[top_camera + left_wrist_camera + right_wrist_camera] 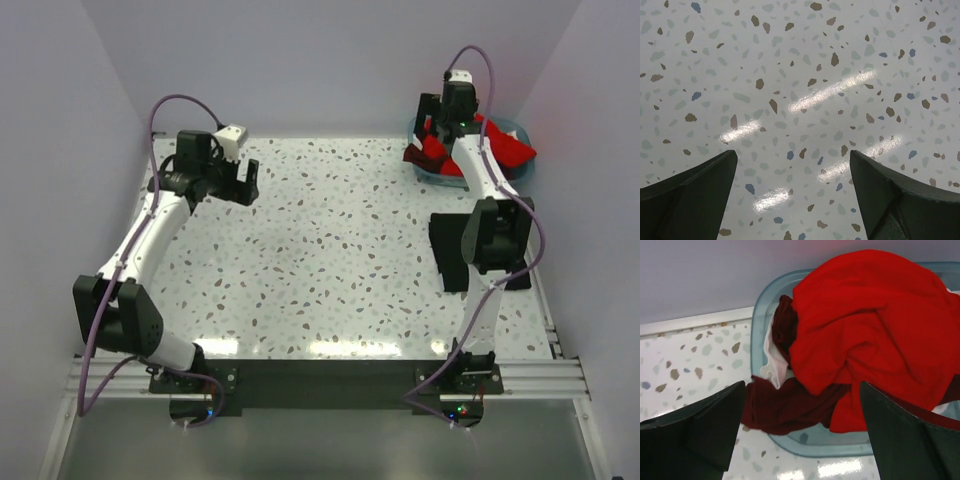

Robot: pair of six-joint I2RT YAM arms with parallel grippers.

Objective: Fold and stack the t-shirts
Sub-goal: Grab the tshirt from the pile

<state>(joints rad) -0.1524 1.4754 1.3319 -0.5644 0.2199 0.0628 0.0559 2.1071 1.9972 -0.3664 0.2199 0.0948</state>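
While right tool (802, 385) hangs wide, red t-shirt (875, 330) lies below in basket (759, 307); left tool (792, 155) wide, empty.

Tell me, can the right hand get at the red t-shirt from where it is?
Probably yes: the right hand hangs open above the red t-shirt, which lies topmost in the basket, uncovered.

no readable text, no labels, no brand marks, no numbers anywhere in view
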